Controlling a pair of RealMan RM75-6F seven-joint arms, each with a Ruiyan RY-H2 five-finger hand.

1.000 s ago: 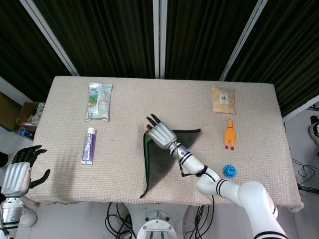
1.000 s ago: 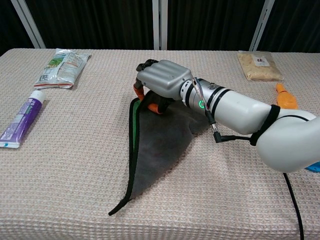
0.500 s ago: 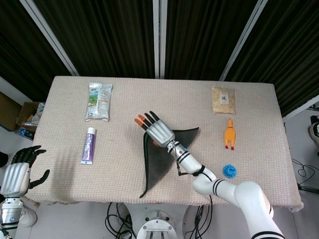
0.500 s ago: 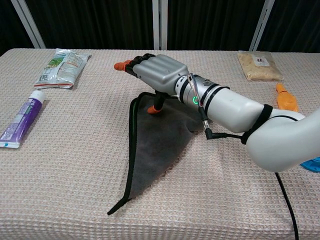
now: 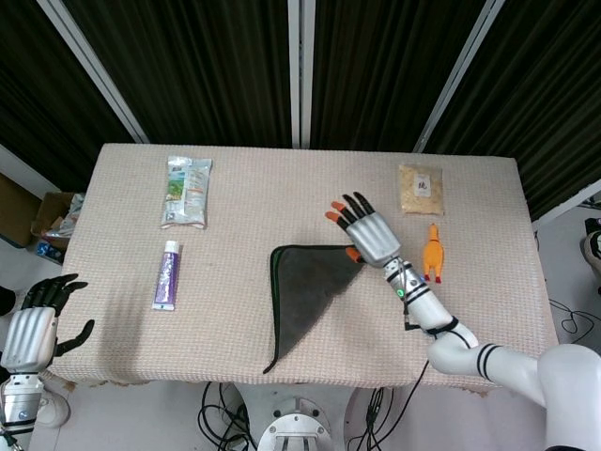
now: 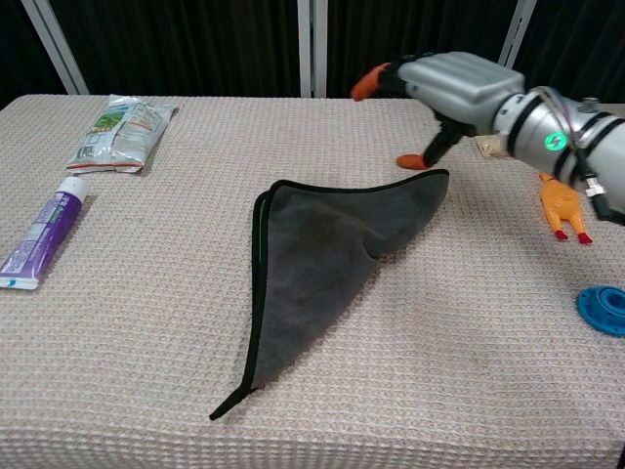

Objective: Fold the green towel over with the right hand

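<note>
The right hand is hovering open-fingered, holding nothing, beside the green towel. Soft and limp, it looks easiest pinched at a corner.

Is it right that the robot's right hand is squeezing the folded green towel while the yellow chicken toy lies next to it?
Not quite. In the chest view the right hand is open above the table, holding nothing. The green towel lies folded and free. The yellow chicken toy does lie nearby.
</note>
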